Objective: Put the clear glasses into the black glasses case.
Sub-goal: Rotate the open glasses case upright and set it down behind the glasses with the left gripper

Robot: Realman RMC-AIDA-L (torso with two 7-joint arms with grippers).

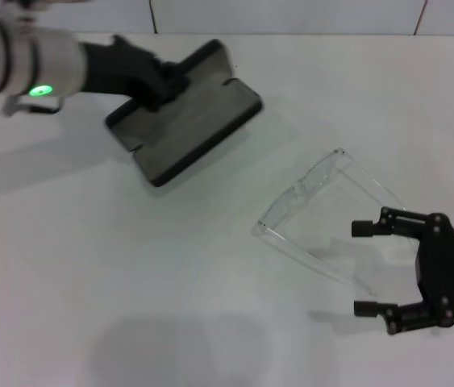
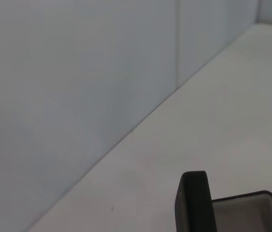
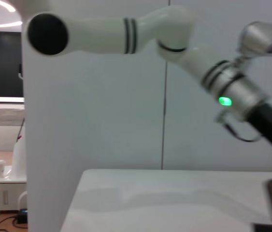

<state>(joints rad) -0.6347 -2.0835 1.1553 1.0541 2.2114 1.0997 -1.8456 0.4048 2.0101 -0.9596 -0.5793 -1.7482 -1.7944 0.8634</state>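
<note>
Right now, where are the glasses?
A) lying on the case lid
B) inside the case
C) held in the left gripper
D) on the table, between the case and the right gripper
D: the glasses lie on the table, apart from the open case at the left gripper, with the open right gripper beside their arms, not yet gripping them.

White table (image 1: pixel 130 306): case (image 1: pixel 190 121), glasses (image 1: pixel 311 210)
</note>
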